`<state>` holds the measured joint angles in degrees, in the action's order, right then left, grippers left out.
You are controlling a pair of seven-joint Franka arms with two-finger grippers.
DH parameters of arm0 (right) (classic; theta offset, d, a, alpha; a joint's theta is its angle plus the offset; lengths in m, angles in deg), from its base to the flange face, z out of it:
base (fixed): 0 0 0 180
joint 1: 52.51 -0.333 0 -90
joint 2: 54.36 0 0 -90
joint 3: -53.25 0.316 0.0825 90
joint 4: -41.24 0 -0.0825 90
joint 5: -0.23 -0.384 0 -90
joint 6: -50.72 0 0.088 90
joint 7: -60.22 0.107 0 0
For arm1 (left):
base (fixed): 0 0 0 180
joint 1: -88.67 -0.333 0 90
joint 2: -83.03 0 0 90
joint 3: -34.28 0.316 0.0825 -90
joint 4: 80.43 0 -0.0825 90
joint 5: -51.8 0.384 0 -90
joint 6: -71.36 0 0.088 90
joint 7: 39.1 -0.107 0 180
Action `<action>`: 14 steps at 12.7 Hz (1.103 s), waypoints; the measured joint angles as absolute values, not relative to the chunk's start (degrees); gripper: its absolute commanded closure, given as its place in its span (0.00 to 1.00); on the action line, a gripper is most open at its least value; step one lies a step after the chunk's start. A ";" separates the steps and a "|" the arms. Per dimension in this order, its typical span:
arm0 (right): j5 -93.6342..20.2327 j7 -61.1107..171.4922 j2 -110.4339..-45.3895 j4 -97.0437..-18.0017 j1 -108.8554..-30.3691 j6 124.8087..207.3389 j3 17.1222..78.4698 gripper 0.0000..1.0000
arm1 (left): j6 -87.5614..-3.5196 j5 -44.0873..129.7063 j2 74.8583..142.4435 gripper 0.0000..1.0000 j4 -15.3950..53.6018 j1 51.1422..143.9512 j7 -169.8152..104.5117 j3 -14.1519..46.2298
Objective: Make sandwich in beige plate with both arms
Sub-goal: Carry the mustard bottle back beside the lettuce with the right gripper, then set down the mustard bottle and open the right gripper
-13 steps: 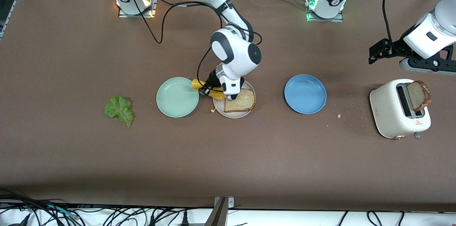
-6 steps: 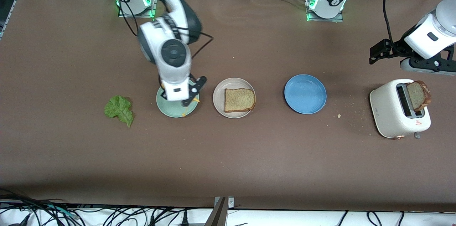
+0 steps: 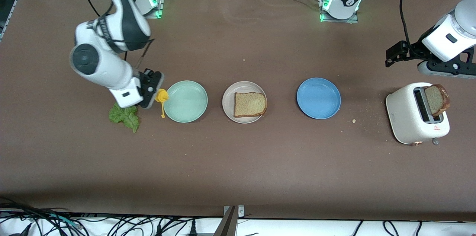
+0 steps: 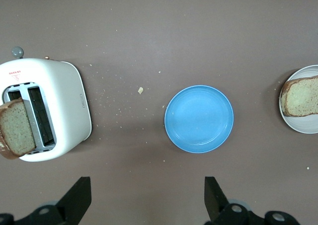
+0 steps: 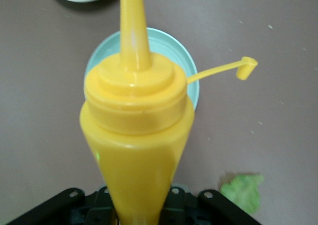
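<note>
One bread slice (image 3: 250, 104) lies on the beige plate (image 3: 228, 101), in the middle of the counter (image 3: 238, 161). The right tool (image 3: 150, 89) holds a yellow bottle (image 5: 136, 135) between the lettuce (image 3: 124, 115) and the green plate (image 3: 185, 101). The left tool (image 4: 146, 205) waits wide open above the counter near the toaster (image 3: 409, 120).

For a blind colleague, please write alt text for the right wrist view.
The right gripper holds a yellow squeeze bottle, its nozzle toward the mint green plate on the brown table. Its cap hangs open on a strap; a lettuce leaf lies nearby.
</note>
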<state>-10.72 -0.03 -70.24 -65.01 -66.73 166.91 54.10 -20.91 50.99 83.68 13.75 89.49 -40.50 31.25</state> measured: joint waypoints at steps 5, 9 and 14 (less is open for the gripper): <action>-29.81 -29.40 -71.10 -70.75 -55.77 168.72 54.24 1.00 | -20.91 50.99 83.68 0.00 13.75 89.53 -40.51 31.15; -45.34 -49.47 -76.70 -71.79 -53.17 168.76 54.31 1.00 | -20.91 50.99 83.68 0.00 13.75 89.59 -40.51 31.09; -60.18 -70.36 -88.90 -71.85 -51.44 169.03 54.36 1.00 | -20.91 50.99 83.68 0.00 13.75 89.65 -40.58 31.07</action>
